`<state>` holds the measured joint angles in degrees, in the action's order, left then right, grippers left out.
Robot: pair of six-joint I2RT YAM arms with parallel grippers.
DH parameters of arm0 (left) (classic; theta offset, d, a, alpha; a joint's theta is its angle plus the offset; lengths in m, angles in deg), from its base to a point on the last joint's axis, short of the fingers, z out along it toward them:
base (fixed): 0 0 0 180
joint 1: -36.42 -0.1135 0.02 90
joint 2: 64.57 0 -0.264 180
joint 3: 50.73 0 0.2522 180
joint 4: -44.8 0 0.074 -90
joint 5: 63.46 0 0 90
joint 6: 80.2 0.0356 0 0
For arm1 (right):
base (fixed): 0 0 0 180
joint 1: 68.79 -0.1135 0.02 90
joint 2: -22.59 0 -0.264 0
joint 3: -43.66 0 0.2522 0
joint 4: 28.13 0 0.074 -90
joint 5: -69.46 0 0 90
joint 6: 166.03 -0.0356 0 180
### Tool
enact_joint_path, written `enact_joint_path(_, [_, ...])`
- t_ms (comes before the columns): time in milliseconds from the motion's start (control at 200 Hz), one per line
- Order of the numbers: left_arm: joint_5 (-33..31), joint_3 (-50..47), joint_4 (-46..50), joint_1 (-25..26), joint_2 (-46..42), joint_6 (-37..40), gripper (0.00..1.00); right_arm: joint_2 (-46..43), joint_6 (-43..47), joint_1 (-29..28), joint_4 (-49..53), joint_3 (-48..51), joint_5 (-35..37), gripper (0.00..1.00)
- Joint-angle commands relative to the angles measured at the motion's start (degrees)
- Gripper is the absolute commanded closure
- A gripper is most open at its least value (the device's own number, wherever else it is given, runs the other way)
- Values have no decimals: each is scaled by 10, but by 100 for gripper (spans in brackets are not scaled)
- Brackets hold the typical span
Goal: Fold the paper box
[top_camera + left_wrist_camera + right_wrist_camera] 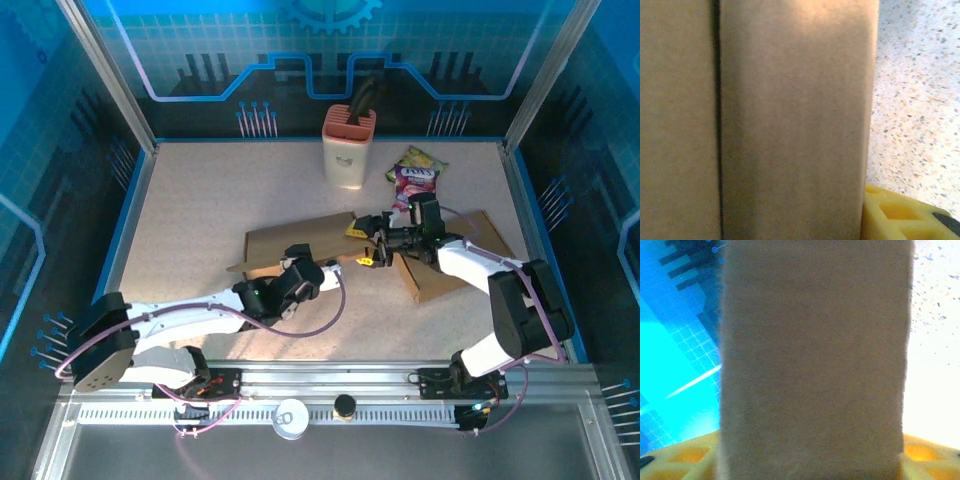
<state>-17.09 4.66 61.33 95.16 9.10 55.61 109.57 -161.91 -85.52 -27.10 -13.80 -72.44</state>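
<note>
The paper box (295,242) is a partly folded brown cardboard box mid-table, its right end lifted a little. My left gripper (303,270) presses at its near edge. In the left wrist view the cardboard (790,125) covers the jaws and one yellow finger (905,216) shows at the bottom right. My right gripper (376,250) is at the box's right end. In the right wrist view a cardboard panel (815,365) stands in front of the jaws, with yellow fingers (685,457) at both lower corners. Neither gripper is closed on the cardboard.
A second cardboard sheet (455,262) lies under the right arm. A cream holder (348,150) with an orange top stands at the back, a snack bag (417,175) beside it. Blue walls and aluminium posts ring the table (200,200).
</note>
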Motion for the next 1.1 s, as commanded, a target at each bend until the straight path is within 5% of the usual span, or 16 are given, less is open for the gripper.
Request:
enact_joint_path(0, [46, 35, 99, 5, -35, -52, 56, -33, 13, 27, 1, 2, -18, 27])
enact_joint_path(185, [122, 90, 242, 5, -68, -131, 56, -128, 67, 90, 68, 20, 6, 16])
enact_joint_path(385, [222, 170, 392, -1, -70, -207, 56, -292, 178, 100, 278, 37, 148, 17])
enact_joint_path(710, [301, 249, 476, -59, 16, -274, 56, -494, 80, -172, 344, 117, 515, 26])
enact_joint_path(895, [336, 248, 457, -81, 42, -273, 55, -436, 40, -282, 272, 114, 582, 25])
enact_joint_path(1096, [367, 235, 430, -107, 40, -260, 48, -347, 14, -316, 170, 110, 584, 24])
